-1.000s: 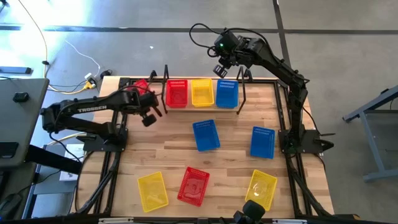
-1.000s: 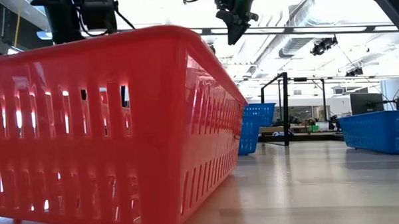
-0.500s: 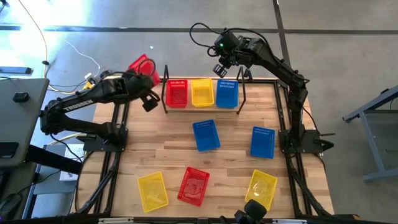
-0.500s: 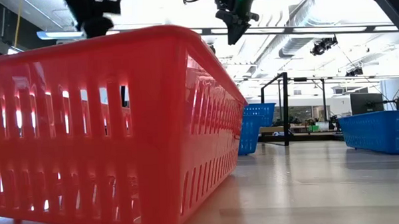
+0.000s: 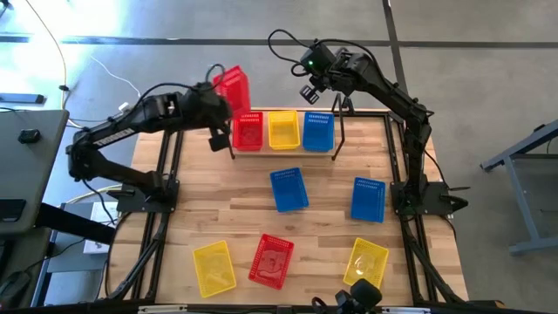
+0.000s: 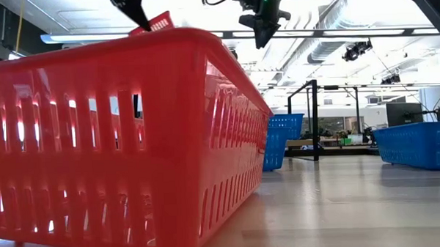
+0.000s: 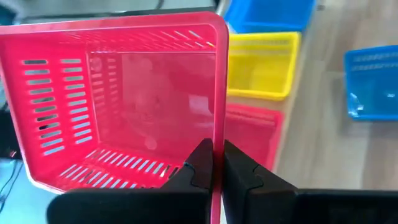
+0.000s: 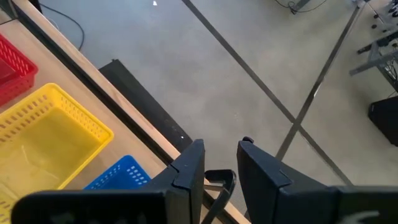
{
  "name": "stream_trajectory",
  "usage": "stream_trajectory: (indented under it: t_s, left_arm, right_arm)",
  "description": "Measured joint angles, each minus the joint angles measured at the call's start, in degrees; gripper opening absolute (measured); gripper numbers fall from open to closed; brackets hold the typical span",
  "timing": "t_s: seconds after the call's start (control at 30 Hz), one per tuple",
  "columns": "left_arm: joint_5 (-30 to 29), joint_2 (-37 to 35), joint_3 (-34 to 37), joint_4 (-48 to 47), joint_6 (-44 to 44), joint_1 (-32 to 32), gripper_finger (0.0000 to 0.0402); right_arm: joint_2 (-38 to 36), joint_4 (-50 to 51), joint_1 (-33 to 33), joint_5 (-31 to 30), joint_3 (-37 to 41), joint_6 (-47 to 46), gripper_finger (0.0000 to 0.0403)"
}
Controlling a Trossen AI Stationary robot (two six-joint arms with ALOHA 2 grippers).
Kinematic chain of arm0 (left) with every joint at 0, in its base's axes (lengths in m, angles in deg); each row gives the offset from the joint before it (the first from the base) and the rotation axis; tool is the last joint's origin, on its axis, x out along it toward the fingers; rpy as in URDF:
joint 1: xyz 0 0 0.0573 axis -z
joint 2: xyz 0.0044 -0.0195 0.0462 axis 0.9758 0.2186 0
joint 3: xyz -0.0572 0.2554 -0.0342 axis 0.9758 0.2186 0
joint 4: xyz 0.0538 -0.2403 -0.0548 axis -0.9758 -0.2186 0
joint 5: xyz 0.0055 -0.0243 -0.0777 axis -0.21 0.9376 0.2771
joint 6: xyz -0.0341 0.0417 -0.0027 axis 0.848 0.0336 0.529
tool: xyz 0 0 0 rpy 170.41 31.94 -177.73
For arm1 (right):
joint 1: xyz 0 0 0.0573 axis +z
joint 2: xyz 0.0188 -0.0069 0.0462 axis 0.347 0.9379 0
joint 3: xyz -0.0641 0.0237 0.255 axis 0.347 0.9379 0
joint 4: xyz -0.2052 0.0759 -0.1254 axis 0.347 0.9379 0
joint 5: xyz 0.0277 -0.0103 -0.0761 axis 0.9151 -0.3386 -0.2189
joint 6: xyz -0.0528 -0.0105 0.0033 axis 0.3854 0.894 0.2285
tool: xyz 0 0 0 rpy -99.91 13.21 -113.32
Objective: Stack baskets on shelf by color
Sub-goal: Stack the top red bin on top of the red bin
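My left gripper [image 5: 223, 105] [image 7: 214, 167] is shut on a red basket [image 5: 232, 85] [image 7: 124, 106], lifted high beyond the shelf's left end. Its corner [image 6: 155, 23] peeks into the low view. The shelf [image 5: 340, 133] stands along the table's far edge and bears a red basket [image 5: 248, 131], a yellow basket [image 5: 283, 129] and a blue basket [image 5: 318, 131], side by side. My right gripper [image 5: 311, 85] [image 8: 219, 163] hovers open and empty above the shelf's right end. On the table lie two blue baskets [image 5: 289, 189] [image 5: 368, 199], two yellow baskets [image 5: 214, 267] [image 5: 366, 264] and a red basket [image 5: 272, 260]. My left gripper pinches one side wall of the red basket at its rim [image 7: 216, 134], with one finger inside the basket and one outside. The basket is lifted clear of table and shelf and tipped, so its open top faces the wrist camera.
The low view is mostly filled by the near red basket [image 6: 125, 141], with blue baskets [image 6: 283, 139] [image 6: 419, 142] behind it. Bare wood lies on the table's left half between the shelf and the near row. Floor shows beyond the far edge [image 8: 249, 74].
My left gripper has risen from the table's far-left corner and swung right toward the shelf's left end, carrying the red basket, which has turned about and tipped on the way.
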Motion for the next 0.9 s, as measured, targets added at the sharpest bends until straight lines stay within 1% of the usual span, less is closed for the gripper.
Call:
stream_trajectory:
  t_s: [0.13, 0.3, 0.4, 0.7, 0.9]
  left_arm:
    - [2.14, 4.55, -1.96, -0.05, -1.28, 1.61, 0.0000]
    - [2.87, 8.95, -2.31, -0.80, -1.82, 2.89, 0.0000]
    - [4.28, 11.24, -2.31, -1.93, -1.76, 2.95, 0.0000]
    - [4.26, 16.35, -2.33, -4.37, 0.08, 3.22, 0.0000]
    - [3.77, 18.77, -2.33, -6.53, -1.03, 3.22, 0.0000]
  right_arm:
    - [0.00, 0.00, 0.00, 0.00, 0.00, -0.01, 0.0083]
    - [0.00, 0.02, 0.00, 0.00, 0.00, 0.00, 0.0083]
    - [0.00, 0.01, 0.00, 0.03, 0.00, 0.04, 0.0083]
    - [0.00, 0.02, 0.00, 0.22, 0.00, 0.09, 0.0083]
    - [0.00, 0.02, 0.00, 0.22, 0.00, 0.14, 0.0083]
